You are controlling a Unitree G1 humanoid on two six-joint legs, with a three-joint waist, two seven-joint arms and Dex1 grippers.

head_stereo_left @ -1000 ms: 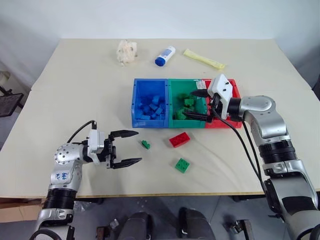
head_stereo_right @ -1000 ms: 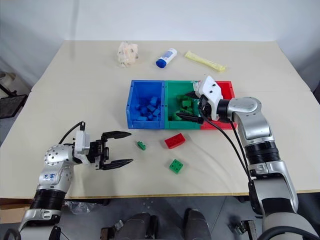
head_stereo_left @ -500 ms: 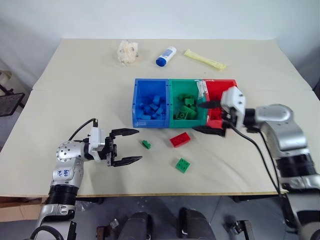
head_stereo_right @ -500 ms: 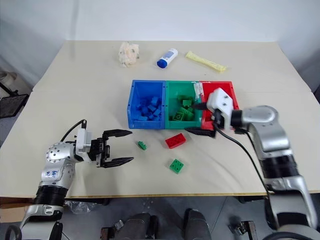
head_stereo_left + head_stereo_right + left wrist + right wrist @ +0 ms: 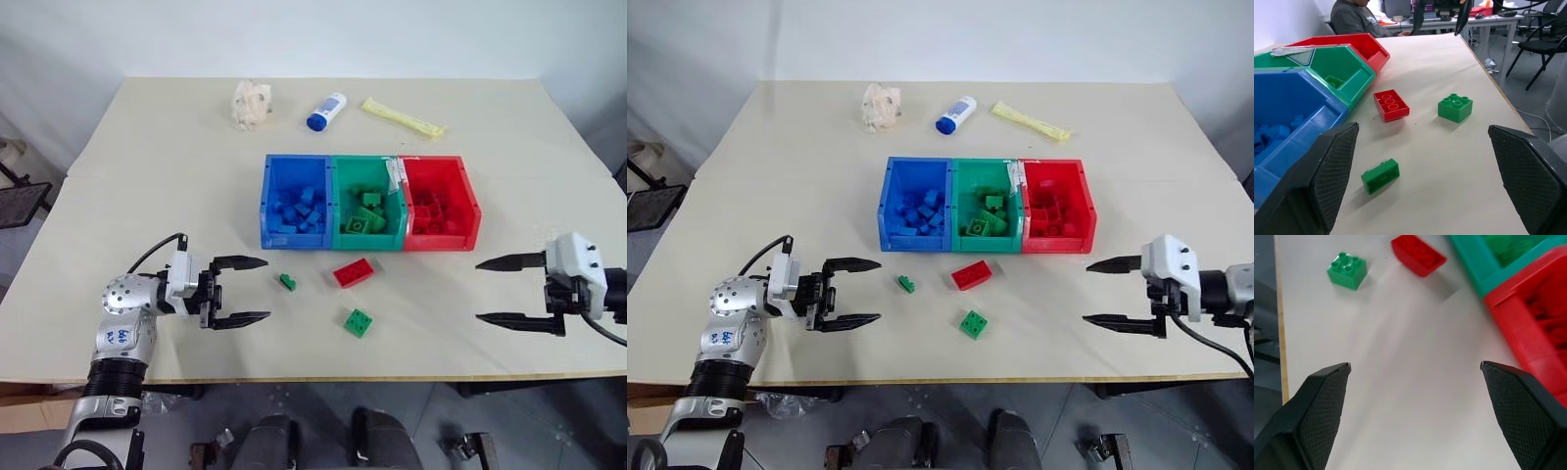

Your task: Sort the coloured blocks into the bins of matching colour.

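Three joined bins stand mid-table: blue [image 5: 294, 239], green [image 5: 370, 241] and red [image 5: 443, 241], each holding several blocks of its own colour. In front of them three loose blocks lie on the table: a small green one [image 5: 286, 282], a red oblong one [image 5: 352, 272] and a green square one [image 5: 358, 322]. My left gripper [image 5: 266, 289] hovers open and empty just left of the small green block. My right gripper [image 5: 478, 291] is open and empty, right of the blocks and in front of the red bin. The right wrist view has the green square block [image 5: 1347, 270] and the red block [image 5: 1418, 254].
At the back of the table lie a crumpled wrapper [image 5: 249, 101], a white-and-blue bottle [image 5: 325, 110] and a yellow packet [image 5: 400, 116]. The table's front edge runs just below both grippers. In the left wrist view a seated person [image 5: 1354, 17] and office chairs sit beyond the table.
My right gripper has drawn back from over the green and red bins to the right front of the table, still open. The left gripper has stayed in place.
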